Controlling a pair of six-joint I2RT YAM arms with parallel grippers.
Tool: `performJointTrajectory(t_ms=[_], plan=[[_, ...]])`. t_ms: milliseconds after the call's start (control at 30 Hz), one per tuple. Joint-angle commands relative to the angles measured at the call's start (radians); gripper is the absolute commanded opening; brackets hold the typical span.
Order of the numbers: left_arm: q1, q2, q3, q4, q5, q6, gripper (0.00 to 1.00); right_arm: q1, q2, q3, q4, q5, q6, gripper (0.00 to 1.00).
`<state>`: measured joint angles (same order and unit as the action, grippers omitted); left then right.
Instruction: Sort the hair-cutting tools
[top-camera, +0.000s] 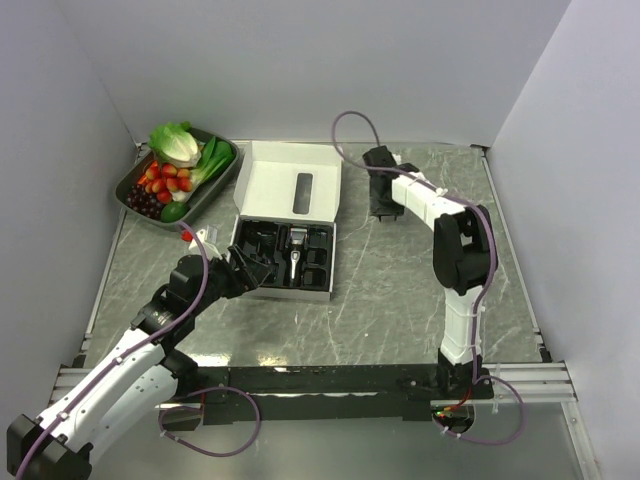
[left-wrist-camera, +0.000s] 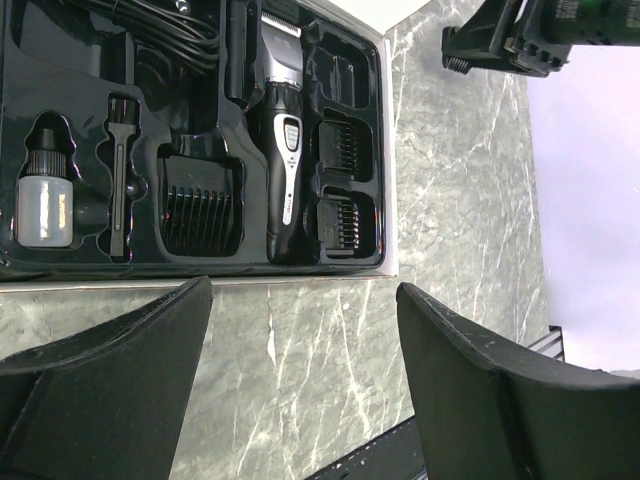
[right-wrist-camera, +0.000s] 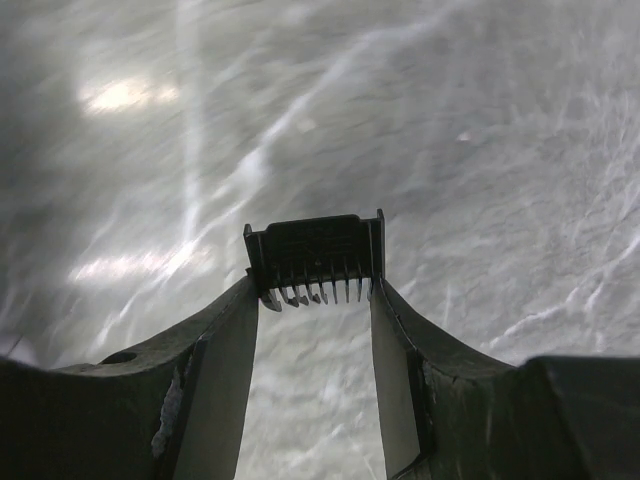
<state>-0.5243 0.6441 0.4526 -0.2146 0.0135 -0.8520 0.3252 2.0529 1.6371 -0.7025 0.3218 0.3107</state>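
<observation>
The black-and-silver hair clipper lies in the black moulded tray of the open box, also seen from above. Around it sit black comb guards, a little brush, a small bottle and a coiled cord. My left gripper is open and empty, just off the tray's near left edge. My right gripper is shut on a black comb guard, pinched at the fingertips over the marble, right of the box lid.
The white box lid with a dark rounded panel lies open behind the tray. A dark tray of vegetables and fruit stands at the back left. White walls close in the marble table on three sides.
</observation>
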Motion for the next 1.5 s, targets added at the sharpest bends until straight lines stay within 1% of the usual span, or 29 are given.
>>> performJointTrajectory(t_ms=[0, 100, 300, 433, 500, 667, 767, 867, 933, 1067, 1233, 1333, 1467], plan=[[-0.003, -0.018, 0.024, -0.012, 0.003, 0.002, 0.8, 0.084, -0.138, -0.071, 0.07, 0.068, -0.137, 0.02], [-0.003, -0.035, 0.026, -0.031, -0.003, 0.004, 0.8, 0.139, -0.204, -0.127, 0.109, 0.106, -0.215, 0.03], [-0.003, -0.055, 0.037, -0.065, -0.007, 0.007, 0.8, 0.248, -0.301, -0.142, 0.084, 0.178, -0.341, 0.03], [-0.005, -0.07, 0.041, -0.081, -0.01, 0.005, 0.8, 0.343, -0.321, -0.114, 0.04, 0.126, -0.451, 0.05], [-0.003, -0.08, 0.043, -0.097, -0.01, 0.002, 0.8, 0.365, -0.315, -0.097, 0.029, 0.103, -0.492, 0.06], [-0.003, -0.109, 0.051, -0.129, -0.01, -0.004, 0.8, 0.435, -0.252, -0.01, -0.054, 0.039, -0.59, 0.06], [-0.005, -0.129, 0.058, -0.155, -0.012, -0.007, 0.8, 0.466, -0.232, 0.013, -0.051, 0.007, -0.663, 0.06], [-0.005, -0.144, 0.064, -0.18, -0.01, -0.009, 0.8, 0.477, -0.212, 0.033, -0.049, -0.039, -0.723, 0.1], [-0.005, -0.156, 0.061, -0.181, -0.01, -0.013, 0.8, 0.479, -0.197, 0.043, -0.037, -0.079, -0.758, 0.1], [-0.003, -0.153, 0.06, -0.172, -0.01, -0.019, 0.8, 0.48, -0.133, 0.082, -0.035, -0.102, -0.805, 0.1], [-0.005, -0.141, 0.06, -0.161, -0.01, -0.013, 0.8, 0.479, -0.1, 0.069, 0.029, -0.135, -0.897, 0.1], [-0.005, -0.13, 0.061, -0.161, -0.01, -0.004, 0.8, 0.479, -0.074, 0.107, -0.011, -0.177, -0.921, 0.1], [-0.005, -0.129, 0.075, -0.175, -0.01, 0.007, 0.8, 0.476, -0.027, 0.136, -0.052, -0.188, -0.943, 0.11]])
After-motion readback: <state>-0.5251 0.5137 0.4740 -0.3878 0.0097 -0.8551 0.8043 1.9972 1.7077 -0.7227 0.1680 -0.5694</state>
